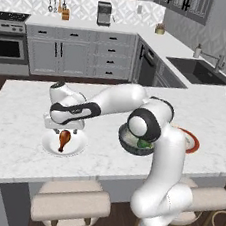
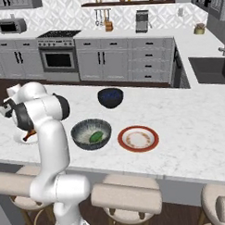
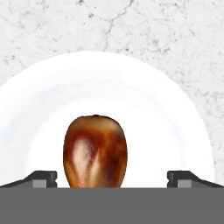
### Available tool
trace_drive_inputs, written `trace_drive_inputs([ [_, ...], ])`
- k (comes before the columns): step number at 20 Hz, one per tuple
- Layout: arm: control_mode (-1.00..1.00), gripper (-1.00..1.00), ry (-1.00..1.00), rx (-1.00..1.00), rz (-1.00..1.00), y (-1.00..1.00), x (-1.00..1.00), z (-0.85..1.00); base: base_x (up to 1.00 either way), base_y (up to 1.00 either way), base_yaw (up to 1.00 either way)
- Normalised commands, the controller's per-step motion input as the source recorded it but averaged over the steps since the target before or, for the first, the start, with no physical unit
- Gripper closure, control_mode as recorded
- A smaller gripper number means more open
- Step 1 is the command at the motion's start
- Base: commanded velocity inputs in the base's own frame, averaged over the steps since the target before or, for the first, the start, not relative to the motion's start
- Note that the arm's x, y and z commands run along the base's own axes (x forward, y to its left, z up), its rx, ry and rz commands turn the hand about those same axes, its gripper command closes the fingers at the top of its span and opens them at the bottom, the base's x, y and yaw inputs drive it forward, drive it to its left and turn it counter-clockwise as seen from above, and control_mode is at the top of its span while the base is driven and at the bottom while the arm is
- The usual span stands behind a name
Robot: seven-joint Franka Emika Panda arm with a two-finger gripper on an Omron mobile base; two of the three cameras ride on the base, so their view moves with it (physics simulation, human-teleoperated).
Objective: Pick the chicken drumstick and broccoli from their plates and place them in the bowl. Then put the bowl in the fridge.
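**Broccoli in the bowl, drumstick next**

The jaws stand wide open and hold nothing. In the hand view the two dark fingertips (image 3: 43, 178) sit far apart at the bottom edge, with the chicken drumstick (image 3: 95, 151) between them, its rounded meaty end up toward the camera. The gripper (image 1: 62, 127) hangs directly over the drumstick in the left base view, close above it; whether the tips already reach down past the meat I cannot tell.

The drumstick lies on the plain white plate (image 1: 79, 146), near the front edge of the marble island counter (image 1: 19, 148). It is not yet gripped or lifted.

Further along the counter, the ribbed dark-grey bowl (image 2: 82, 129) holds a green lump on its pale inside: the broccoli (image 2: 96, 136). Just beside the bowl, the red-rimmed plate (image 2: 138, 138) is bare apart from faint marks. A smaller navy bowl (image 2: 110, 97) stands behind them, apart from both.

So, as I judge it, one of the two foods is placed. What is left: close on the drumstick, carry it across to the grey bowl, release it there, then lift the bowl and take it to the fridge. The fridge step has not begun, since the bowl rests on the counter.
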Motion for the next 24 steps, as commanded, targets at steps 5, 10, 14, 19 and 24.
trace_drive_inputs([
  [5, -1.0, -1.0, 0.0, -0.02, 0.0, 0.12, 0.0, -0.28, 0.0, 0.0, 0.0],
  [10, -1.0, -1.0, 0.0, -0.01, 0.0, -0.08, 0.0, -0.29, 0.0, 0.0, 0.0],
  [14, -1.0, -1.0, 0.0, 0.0, 0.0, -0.19, 0.0, -0.25, 0.0, 0.0, 0.0],
  [19, -1.0, 1.0, 0.0, 0.0, 0.0, -0.21, 0.0, -0.13, 0.0, 0.0, 0.0],
  [24, -1.0, 1.0, -0.03, 0.01, 0.0, -0.19, -0.14, 0.09, 0.0, 0.0, 0.0],
])
